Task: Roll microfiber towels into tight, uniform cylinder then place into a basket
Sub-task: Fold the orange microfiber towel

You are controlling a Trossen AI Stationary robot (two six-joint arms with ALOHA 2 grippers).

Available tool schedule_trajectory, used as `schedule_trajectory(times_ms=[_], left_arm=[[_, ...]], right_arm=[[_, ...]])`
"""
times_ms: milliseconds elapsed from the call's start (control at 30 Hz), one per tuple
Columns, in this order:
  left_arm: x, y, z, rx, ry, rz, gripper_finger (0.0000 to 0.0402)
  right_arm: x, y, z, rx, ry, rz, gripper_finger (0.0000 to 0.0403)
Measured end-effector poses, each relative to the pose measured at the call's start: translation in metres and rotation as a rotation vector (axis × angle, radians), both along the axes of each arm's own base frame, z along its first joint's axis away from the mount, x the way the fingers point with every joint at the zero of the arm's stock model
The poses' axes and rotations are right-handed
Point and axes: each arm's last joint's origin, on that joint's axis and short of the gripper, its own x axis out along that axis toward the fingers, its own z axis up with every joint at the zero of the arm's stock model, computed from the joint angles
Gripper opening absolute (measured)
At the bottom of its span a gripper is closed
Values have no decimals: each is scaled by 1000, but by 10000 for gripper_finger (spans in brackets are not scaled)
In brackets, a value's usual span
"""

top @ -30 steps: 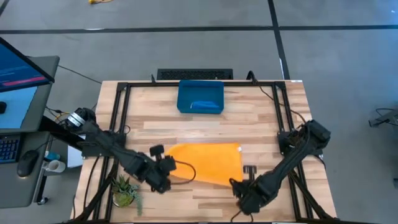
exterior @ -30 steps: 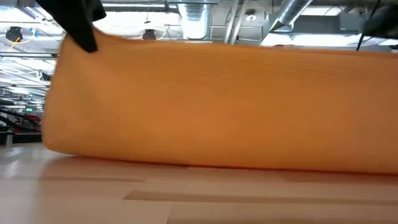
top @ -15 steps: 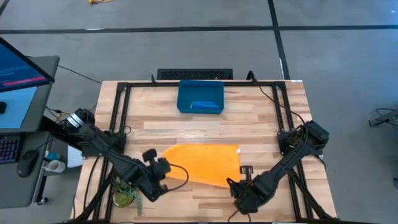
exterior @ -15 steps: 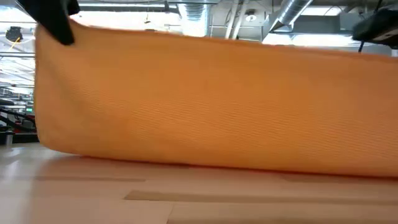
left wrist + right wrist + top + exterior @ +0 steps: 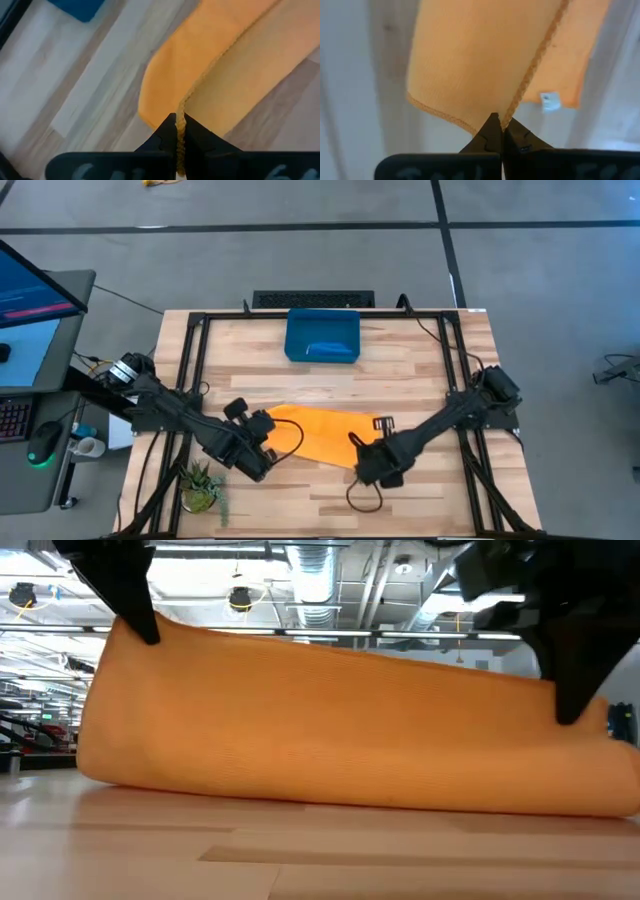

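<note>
- Wooden table (image 5: 330,385) filled the centre of the high view, grey floor around it; risk read near to far.
- Left gripper (image 5: 262,442), lower left of centre, was clamped on the yellow-orange towel (image 5: 318,432) hem; left wrist view showed fingertips (image 5: 170,131) pinching the edge. A thin bite could slip.
- Right gripper (image 5: 372,460), lower centre-right, was pinched shut on the other corner, as its fingertips (image 5: 492,127) showed in the right wrist view. Uneven pull would likely skew the fold, giving a cone rather than a cylinder.
- Towel hung folded over itself, bottom fold resting on the table in the low view; loose slack could mean a fat roll.
- Basket (image 5: 296,350), upper centre, well apart, already held the blue towel (image 5: 330,349); space looked ample.
</note>
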Motion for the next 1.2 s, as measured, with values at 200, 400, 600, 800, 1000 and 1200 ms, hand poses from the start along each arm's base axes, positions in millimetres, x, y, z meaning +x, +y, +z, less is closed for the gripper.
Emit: schedule_trajectory(times_ms=[200, 400, 600, 800, 1000, 1200], left_arm=[[-3, 8, 1, 46, 5, 85, 0], [-5, 13, 1, 55, 14, 146, 0], [-3, 22, 1, 61, 19, 209, 0], [-1, 33, -11, 31, 49, 260, 0], [-8, 42, -33, 18, 130, 279, 0], [-7, 42, -40, 9, 119, 259, 0]], right_arm=[[8, -25, 1, -28, 61, 46, 11], [18, -46, 1, -80, 60, 77, 12], [27, -65, 0, -71, 63, 100, 12], [33, -80, -4, -5, 72, 73, 12], [39, -87, -5, 29, 43, 94, 12], [39, -94, -8, 80, 90, 60, 12]])
